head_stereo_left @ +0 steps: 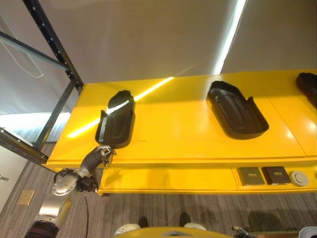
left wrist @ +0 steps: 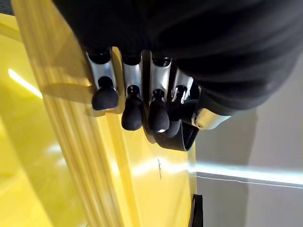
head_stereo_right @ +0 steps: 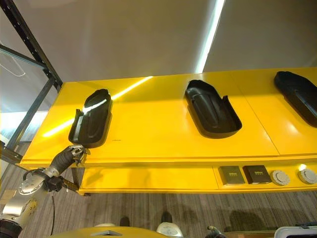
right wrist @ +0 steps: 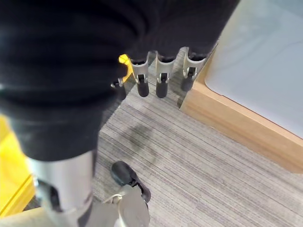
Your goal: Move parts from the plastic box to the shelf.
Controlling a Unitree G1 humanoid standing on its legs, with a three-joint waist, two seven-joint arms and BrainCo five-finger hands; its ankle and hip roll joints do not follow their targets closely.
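Left hand point(head_stereo_left: 102, 155), fingers point(left wrist: 132, 113) closed, sits at the yellow shelf's point(head_stereo_left: 198, 134) front edge, gripping the edge of the nearest black moulded part point(head_stereo_left: 117, 119). Right hand point(right wrist: 156, 71) hangs relaxed, fingers straight, above striped floor point(right wrist: 199, 175).

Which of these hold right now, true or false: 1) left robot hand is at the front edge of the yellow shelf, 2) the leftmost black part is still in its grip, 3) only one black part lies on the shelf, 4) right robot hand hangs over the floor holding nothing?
1) True: the left robot hand is at the yellow shelf front edge, just below the leftmost black part.
2) True: the part rests on the shelf; the fingers close on its edge.
3) False: a middle part and a right part lie there too.
4) True: the right robot hand hangs over striped floor, empty.
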